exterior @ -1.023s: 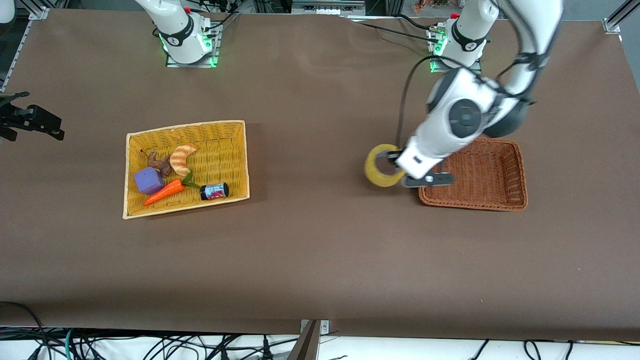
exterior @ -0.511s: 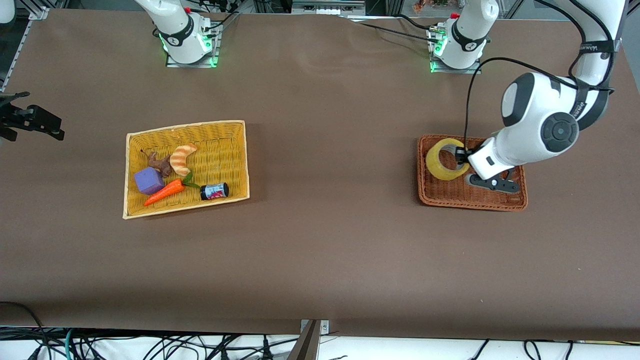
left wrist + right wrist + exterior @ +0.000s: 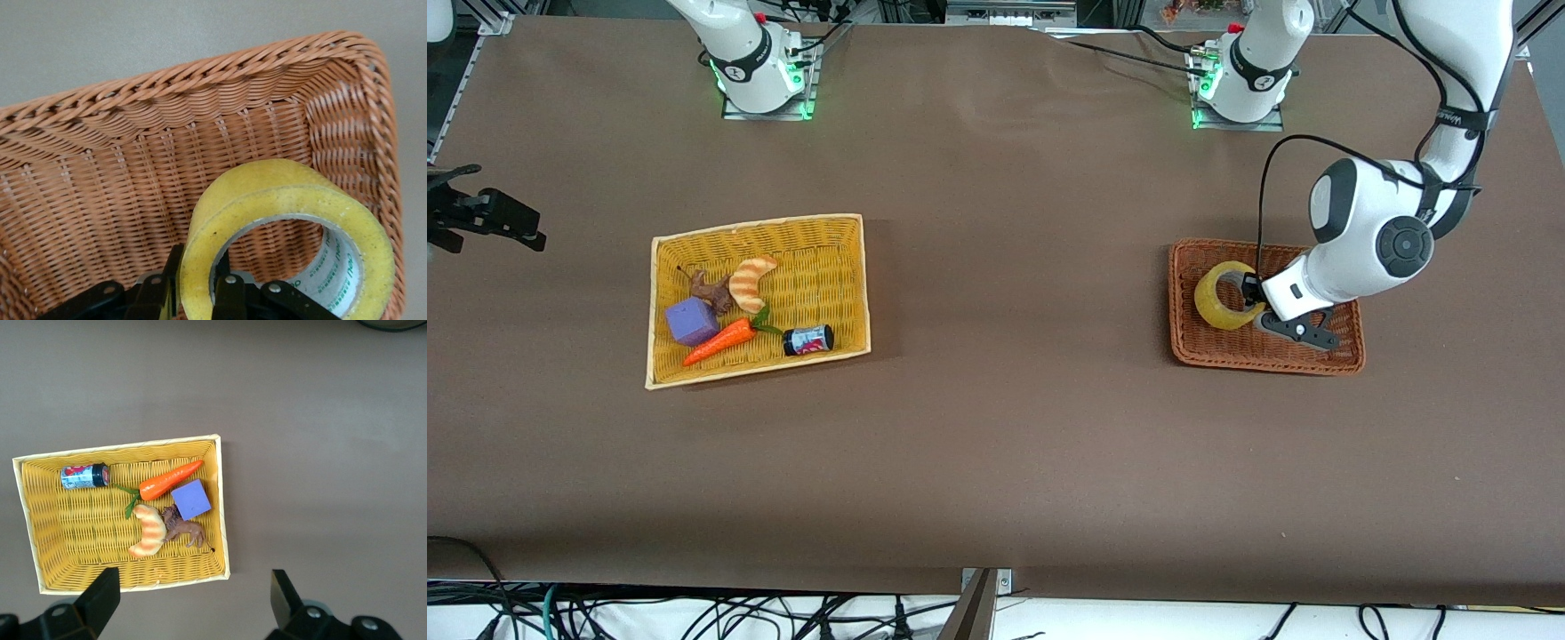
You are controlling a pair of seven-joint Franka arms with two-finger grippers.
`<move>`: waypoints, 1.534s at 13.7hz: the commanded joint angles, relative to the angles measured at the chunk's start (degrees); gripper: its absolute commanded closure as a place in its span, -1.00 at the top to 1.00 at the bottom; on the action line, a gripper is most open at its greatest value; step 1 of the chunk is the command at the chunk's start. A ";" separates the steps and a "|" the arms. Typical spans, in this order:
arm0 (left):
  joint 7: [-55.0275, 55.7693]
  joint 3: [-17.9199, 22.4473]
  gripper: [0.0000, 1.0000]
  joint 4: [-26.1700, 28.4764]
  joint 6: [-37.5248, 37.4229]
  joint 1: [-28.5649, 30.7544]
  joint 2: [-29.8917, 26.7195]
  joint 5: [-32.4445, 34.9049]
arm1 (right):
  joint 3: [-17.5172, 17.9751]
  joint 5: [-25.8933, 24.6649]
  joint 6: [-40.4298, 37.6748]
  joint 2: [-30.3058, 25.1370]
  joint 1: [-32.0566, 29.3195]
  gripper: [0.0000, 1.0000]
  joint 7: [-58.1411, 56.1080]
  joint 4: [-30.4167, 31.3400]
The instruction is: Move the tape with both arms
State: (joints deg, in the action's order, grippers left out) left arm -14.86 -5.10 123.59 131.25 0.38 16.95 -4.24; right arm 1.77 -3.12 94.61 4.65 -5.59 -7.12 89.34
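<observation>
The left claw (image 3: 1252, 293) swings the tape (image 3: 1221, 297) off the bare surface (image 3: 996, 462) and across the rim, now lowering it inside the brown basket (image 3: 1352, 342) at the left arm's end.

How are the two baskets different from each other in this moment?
The yellow basket is pale yellow; the brown basket is reddish-brown. The yellow one looks larger. It holds a carrot, croissant, purple block and can; the brown one has only the tape, gripped by the left end effector. Both are rectangular wicker baskets.
</observation>
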 commanded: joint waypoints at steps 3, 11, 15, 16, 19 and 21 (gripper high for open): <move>-1.66 0.45 -0.23 0.59 1.99 -0.03 0.81 -0.25 | -0.63 0.83 0.04 0.27 0.49 1.00 -0.09 -0.65; -1.31 2.64 1.00 0.25 -2.56 1.03 -6.29 0.02 | -0.63 0.92 0.13 0.27 0.58 1.00 -0.09 -0.65; -0.44 3.00 0.99 -9.56 -18.17 0.85 -12.81 0.19 | -0.63 0.92 0.13 0.27 0.58 1.00 0.00 -0.65; 0.44 3.00 0.99 -13.25 -22.57 0.68 -13.34 1.06 | -0.63 1.01 0.22 0.27 0.58 1.00 0.00 -0.65; 6.06 0.98 0.99 -21.79 -33.04 0.50 -14.48 6.86 | -0.63 0.92 0.13 0.27 0.58 1.00 0.00 -0.65; 9.66 0.80 1.00 -27.32 -39.37 0.24 -14.75 7.49 | -0.63 1.01 0.22 0.27 0.58 1.00 0.00 -0.65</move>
State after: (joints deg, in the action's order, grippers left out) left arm -8.82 -3.88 102.12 97.49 0.98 1.14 1.16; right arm 1.76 -2.96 94.82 4.83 -5.58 -7.12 89.33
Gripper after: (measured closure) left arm 0.000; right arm 0.000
